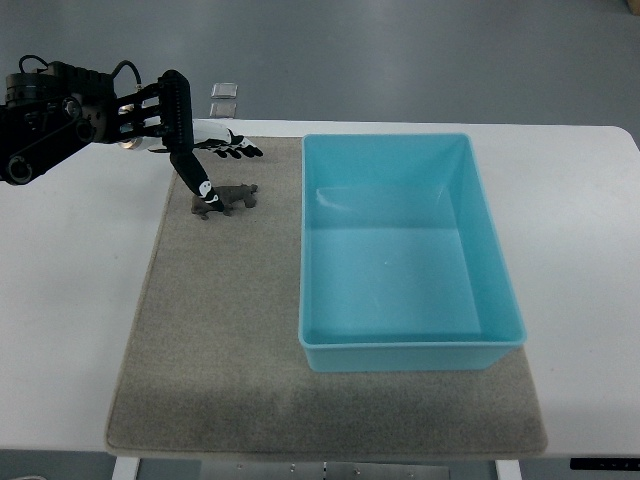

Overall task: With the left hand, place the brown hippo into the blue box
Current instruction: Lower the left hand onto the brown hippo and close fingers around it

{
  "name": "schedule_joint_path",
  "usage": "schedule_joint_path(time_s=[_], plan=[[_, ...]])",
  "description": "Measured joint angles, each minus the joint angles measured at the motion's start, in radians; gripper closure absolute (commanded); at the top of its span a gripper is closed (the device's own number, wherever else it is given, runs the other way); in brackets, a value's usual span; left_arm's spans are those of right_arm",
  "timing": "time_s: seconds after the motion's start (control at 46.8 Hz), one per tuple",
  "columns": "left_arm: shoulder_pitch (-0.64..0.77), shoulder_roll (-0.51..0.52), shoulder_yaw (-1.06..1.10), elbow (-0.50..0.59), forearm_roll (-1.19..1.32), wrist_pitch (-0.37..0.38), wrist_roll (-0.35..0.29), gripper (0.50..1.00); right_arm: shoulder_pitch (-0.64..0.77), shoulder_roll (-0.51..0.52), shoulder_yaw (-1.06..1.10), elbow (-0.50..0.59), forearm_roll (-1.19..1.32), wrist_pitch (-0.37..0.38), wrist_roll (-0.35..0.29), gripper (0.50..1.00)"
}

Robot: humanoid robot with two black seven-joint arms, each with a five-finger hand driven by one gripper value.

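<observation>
The brown hippo (226, 198) lies on the gray mat (220, 340) on the counter (80, 300), a little way left of the blue box (404, 350), which has nothing in it. The left hand (185, 140) is right above it with its fingers spread, and one finger (192, 172) touches the toy. It holds nothing. To do well, it should close around the hippo's middle and get a firm hold before lifting.

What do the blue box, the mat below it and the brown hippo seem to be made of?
Blue box: probably moulded plastic, with smooth, faintly glossy walls and a rolled rim. Mat: likely felt or short-pile fabric, being matte, fuzzy and grey-beige. Brown hippo: a dull brown figure, possibly rubber or plastic; too small to tell.
</observation>
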Motion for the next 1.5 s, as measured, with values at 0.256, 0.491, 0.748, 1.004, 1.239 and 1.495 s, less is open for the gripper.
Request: schedule_joint_path(time_s=[0.256, 0.491, 0.748, 1.004, 1.239, 1.495], plan=[[0.009, -0.009, 0.011, 0.001, 0.005, -0.005, 0.018, 0.501, 0.000, 0.000, 0.000, 0.000, 0.000, 0.000, 0.000, 0.564], [0.000, -0.013, 0.014, -0.003, 0.057, -0.003, 0.054, 0.504, 0.000, 0.000, 0.000, 0.000, 0.000, 0.000, 0.000, 0.564], [-0.002, -0.020, 0.012, -0.029, 0.123, 0.000, 0.056, 0.506, 0.000, 0.000, 0.000, 0.000, 0.000, 0.000, 0.000, 0.564], [-0.001, -0.020, 0.012, -0.056, 0.139, 0.008, 0.064, 0.596, 0.000, 0.000, 0.000, 0.000, 0.000, 0.000, 0.000, 0.564], [-0.003, -0.019, 0.013, -0.054, 0.161, 0.014, 0.065, 0.716, 0.000, 0.000, 0.000, 0.000, 0.000, 0.000, 0.000, 0.564], [-0.003, -0.020, 0.009, -0.057, 0.212, 0.042, 0.076, 1.000, 0.000, 0.000, 0.000, 0.000, 0.000, 0.000, 0.000, 0.564]])
